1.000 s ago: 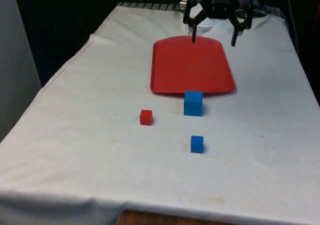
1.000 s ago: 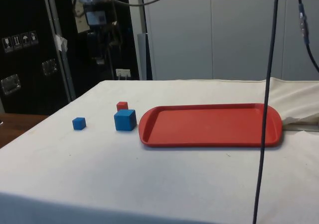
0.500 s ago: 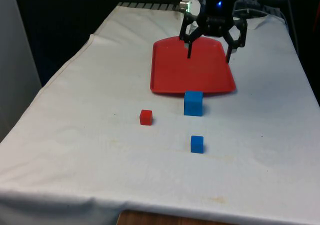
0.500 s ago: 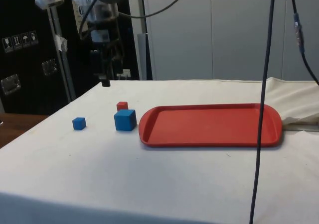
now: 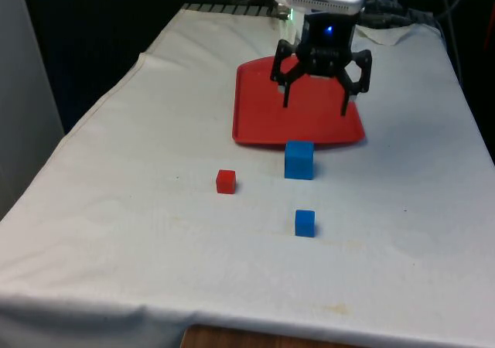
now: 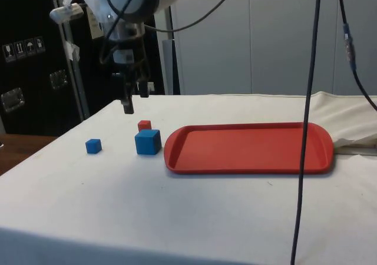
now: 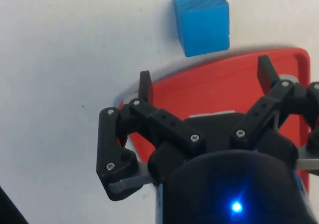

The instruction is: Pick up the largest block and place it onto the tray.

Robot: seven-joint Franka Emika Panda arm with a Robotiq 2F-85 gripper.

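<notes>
The largest block, a big blue cube (image 5: 299,160) (image 6: 148,142) (image 7: 202,22), rests on the cloth just off the near edge of the red tray (image 5: 263,120) (image 6: 247,147) (image 7: 209,97). My gripper (image 5: 315,105) (image 6: 134,100) (image 7: 204,77) hangs open high above that cube, with nothing between its fingers. A small red cube (image 5: 226,181) (image 6: 144,125) lies towards the front view's left of the big one. A small blue cube (image 5: 305,223) (image 6: 93,145) sits nearer the table's front edge.
White cloth covers the table; a crumpled fold (image 6: 353,129) lies past the tray's far end. A black cable (image 6: 306,123) hangs down in the side view. A metal stand pole (image 6: 70,65) rises beyond the table edge.
The gripper has come down towards the big blue cube. The blocks and tray have not moved.
</notes>
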